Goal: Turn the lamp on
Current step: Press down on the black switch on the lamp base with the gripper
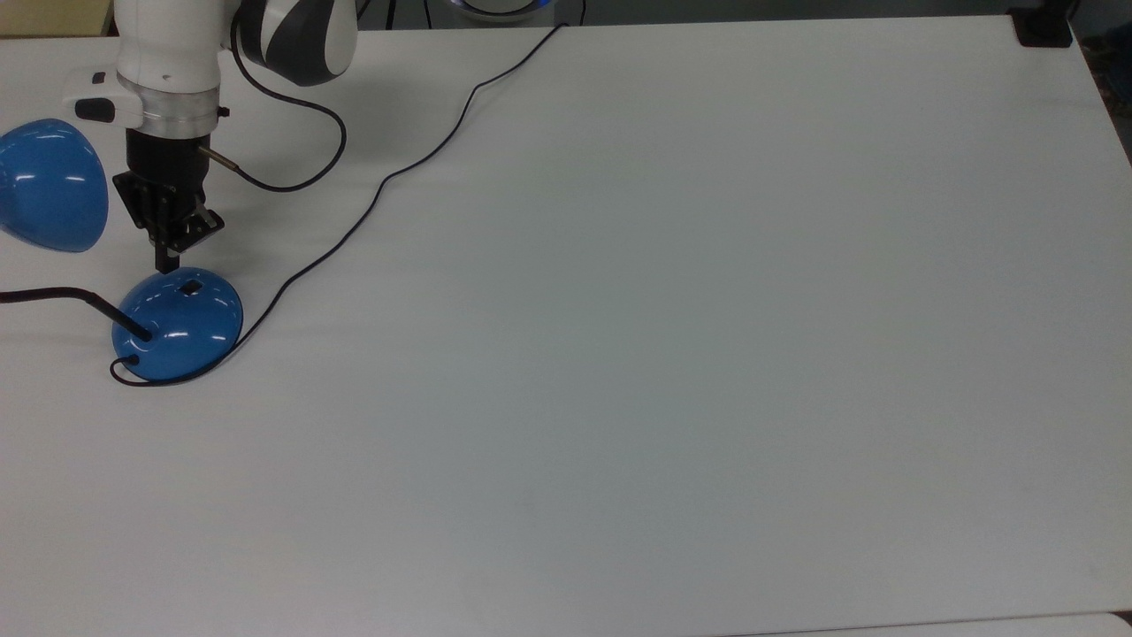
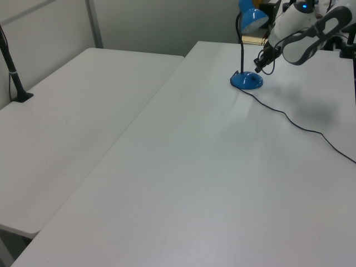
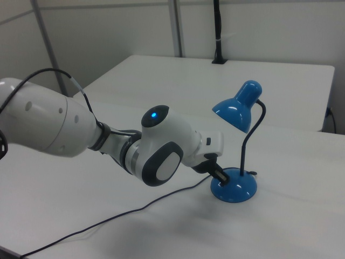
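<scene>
The lamp stands at the top view's left: a glossy blue dome base point(image 1: 181, 332) with a small black rocker switch point(image 1: 188, 286), a thin black neck point(image 1: 84, 298) and a blue shade point(image 1: 49, 186). No glow shows from the shade point(image 3: 236, 110). My gripper point(image 1: 165, 262) points down with its black fingers shut together and holding nothing. Its tip hangs just off the base's far rim, a little up and left of the switch. In the left view the gripper point(image 2: 259, 67) hovers over the base point(image 2: 247, 82). In the right view it point(image 3: 219, 174) sits at the left side of the base point(image 3: 234, 189).
The lamp's black cord point(image 1: 389, 177) snakes from the base across the white table point(image 1: 672, 354) to its far edge. A black clamp point(image 1: 1044, 31) sits on the top view's upper right corner. A second table point(image 2: 72, 117) adjoins in the left view.
</scene>
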`<state>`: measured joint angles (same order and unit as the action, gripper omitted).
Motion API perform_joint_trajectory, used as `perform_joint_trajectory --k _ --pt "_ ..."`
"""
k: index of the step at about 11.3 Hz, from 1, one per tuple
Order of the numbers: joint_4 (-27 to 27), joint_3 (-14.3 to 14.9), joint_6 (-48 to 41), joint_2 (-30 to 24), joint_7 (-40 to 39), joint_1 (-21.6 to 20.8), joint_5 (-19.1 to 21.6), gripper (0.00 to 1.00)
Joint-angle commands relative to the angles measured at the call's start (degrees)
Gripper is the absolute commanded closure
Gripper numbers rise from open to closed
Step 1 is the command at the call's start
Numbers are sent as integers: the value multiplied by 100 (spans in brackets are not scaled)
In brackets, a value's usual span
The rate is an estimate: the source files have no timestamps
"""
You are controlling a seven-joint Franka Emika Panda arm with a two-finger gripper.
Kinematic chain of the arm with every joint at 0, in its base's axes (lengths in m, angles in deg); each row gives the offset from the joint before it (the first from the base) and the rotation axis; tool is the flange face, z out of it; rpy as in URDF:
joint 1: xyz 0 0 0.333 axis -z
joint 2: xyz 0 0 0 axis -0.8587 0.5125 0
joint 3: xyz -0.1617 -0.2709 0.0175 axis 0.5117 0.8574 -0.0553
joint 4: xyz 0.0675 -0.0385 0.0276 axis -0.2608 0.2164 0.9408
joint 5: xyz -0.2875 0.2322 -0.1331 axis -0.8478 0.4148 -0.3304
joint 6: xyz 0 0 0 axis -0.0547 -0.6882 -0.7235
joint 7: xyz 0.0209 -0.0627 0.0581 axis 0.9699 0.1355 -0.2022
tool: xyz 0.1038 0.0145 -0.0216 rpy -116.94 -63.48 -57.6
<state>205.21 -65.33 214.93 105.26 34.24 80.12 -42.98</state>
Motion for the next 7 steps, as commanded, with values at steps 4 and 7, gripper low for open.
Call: perform_joint_trajectory --k 4,7 --pt "-87 8 -91 187 -5 -38 -75 100" --pt "-219 8 -91 239 4 -47 -57 100"
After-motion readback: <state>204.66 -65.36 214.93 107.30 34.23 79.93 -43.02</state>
